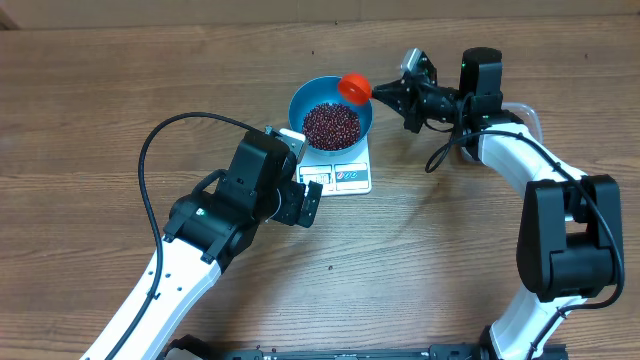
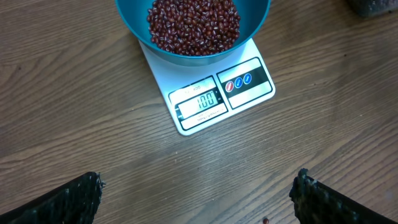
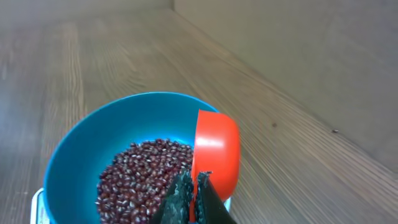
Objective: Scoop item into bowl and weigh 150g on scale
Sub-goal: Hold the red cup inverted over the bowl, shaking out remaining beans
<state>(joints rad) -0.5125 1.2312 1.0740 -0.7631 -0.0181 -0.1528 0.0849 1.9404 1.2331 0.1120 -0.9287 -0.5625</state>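
The blue bowl [image 1: 296,105] stands on the white scale [image 1: 350,178], holding a heap of red-brown beans [image 1: 331,125]. My right gripper [image 1: 385,92] is shut on the handle of an orange-red scoop [image 1: 354,86], which hangs on its side over the bowl's right rim. The right wrist view shows the scoop [image 3: 217,152] beside the beans [image 3: 140,174], above the bowl [image 3: 74,162]. My left gripper [image 1: 310,200] stands open and empty over bare table by the scale's front left corner. In the left wrist view, the scale [image 2: 249,93] shows 100 on its display.
A clear tub's rim [image 1: 525,112] peeks out behind the right arm at the far right. One stray bean [image 2: 265,219] lies on the wood between my left fingers. A cardboard wall [image 3: 298,68] runs along the table's far side.
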